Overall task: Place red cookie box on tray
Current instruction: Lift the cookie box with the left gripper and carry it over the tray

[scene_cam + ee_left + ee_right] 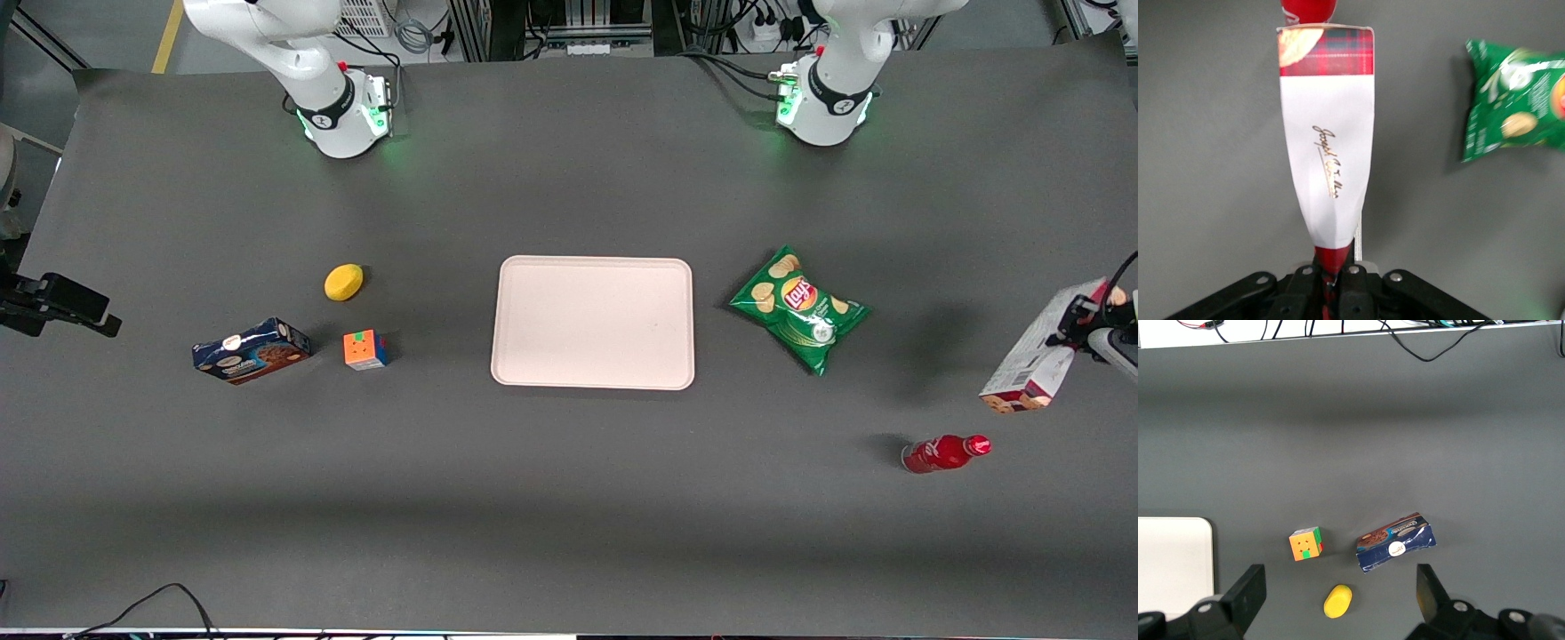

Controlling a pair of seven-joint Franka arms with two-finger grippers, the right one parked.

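The table (569,498) was a wide dark grey surface. On it, near the middle, lay the tray (593,322) — pale pink-beige, flat, with nothing on it. Well apart from it, toward the working arm's end of the table, the red cookie box (1036,351) hung tilted in the air above the table, clamped near the middle of one long side by the gripper (1331,267), its white label panel facing the wrist camera. The green chip bag (797,308) lay between the tray and the lifted box. The blue cookie box (252,350) sat toward the parked arm's end. The red bottle (944,452) stood upright, nearer the front camera than the lifted box. The puzzle cube (365,349) stood just beside the blue box — the yellow lemon (343,282) lay near it, farther from the front camera.
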